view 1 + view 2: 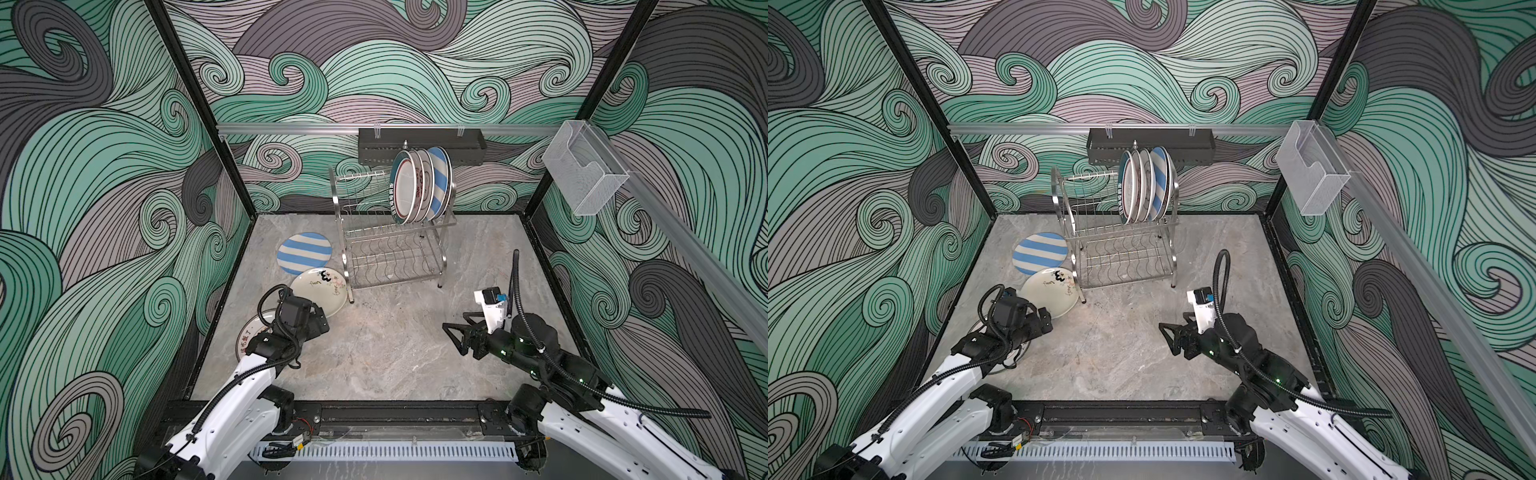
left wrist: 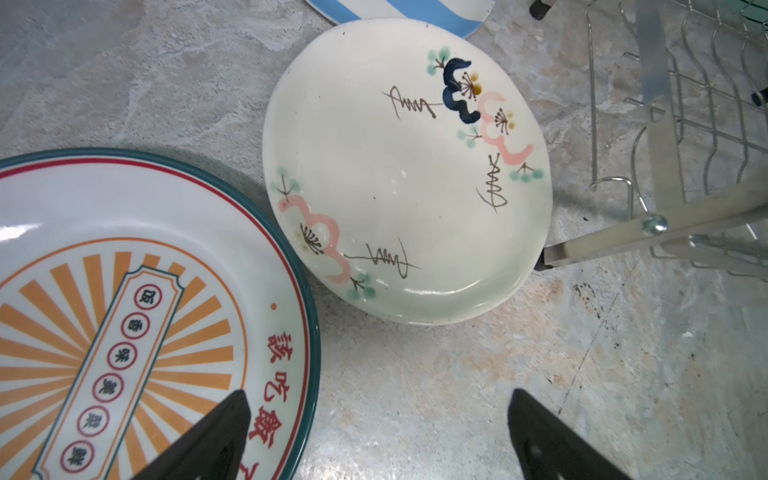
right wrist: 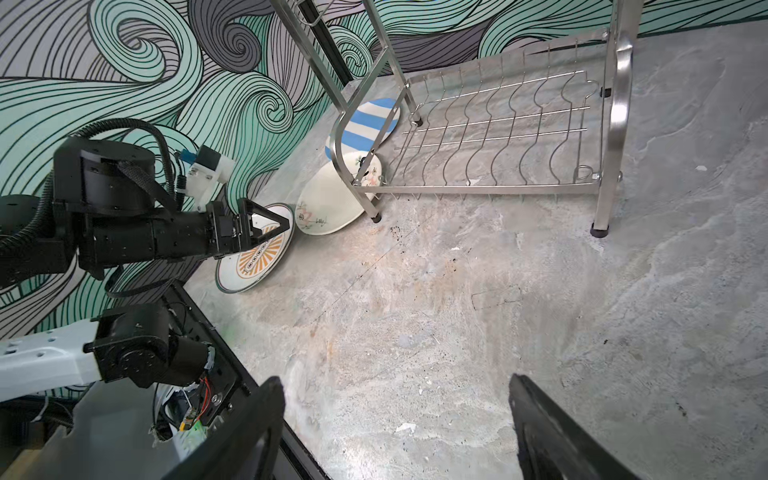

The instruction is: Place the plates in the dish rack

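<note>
On the surface [image 1: 395, 353] the dish rack [image 1: 386, 249] stands with its long axis running from one looped side handle to the other. Four plates [image 1: 417, 189] stand on edge at one end of its upper shelf, faces across that axis; the lower shelf is empty. Three round plates lie flat, face up, outside the rack's other end: a striped plate [image 1: 304, 252] beside it, a cream flowered plate [image 2: 407, 166] just beside its front foot, and a sunburst plate [image 2: 124, 270] farthest from it. The left gripper [image 2: 376, 395] hovers spread and empty at this last plate's rim, one finger above the plate and one above bare surface. I think it should take the rim between the fingers, pinch firmly, then stand the plate upright into a free slot. The right gripper [image 3: 395, 380], also spread and empty, hangs well in front of the rack.
</note>
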Robot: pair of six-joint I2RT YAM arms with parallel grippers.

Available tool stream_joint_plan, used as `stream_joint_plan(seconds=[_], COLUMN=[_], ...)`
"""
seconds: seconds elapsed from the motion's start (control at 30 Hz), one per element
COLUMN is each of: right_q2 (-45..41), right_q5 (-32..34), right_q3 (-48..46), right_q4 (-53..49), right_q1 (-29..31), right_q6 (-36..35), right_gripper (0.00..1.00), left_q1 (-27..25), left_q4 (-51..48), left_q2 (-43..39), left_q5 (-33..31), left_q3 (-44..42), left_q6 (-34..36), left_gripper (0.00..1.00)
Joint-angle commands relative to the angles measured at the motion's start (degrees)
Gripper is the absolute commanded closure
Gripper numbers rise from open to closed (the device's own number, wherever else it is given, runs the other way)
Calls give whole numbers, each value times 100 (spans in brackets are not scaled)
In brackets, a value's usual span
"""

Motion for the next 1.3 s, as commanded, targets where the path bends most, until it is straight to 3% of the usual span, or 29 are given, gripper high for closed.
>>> stream_joint_plan(seconds=[0.0,0.63,1.27], right_q2=[8,272,1204], right_q5=[-242,-337,-397], right_q3=[-184,-337,-315], right_q4=[306,386,899], right_q1=[-6,-6,-5], right_q6=[218,274,333], right_gripper=[15,15,13], left_q1=[59,81,78], left_q4=[-240,315,1533], left_q2=[-44,184,532], left_q5=[109,391,2674], left_q3=[-91,-448,-603], left_q6=[-293,-515,-548], left_gripper=[1,1,1])
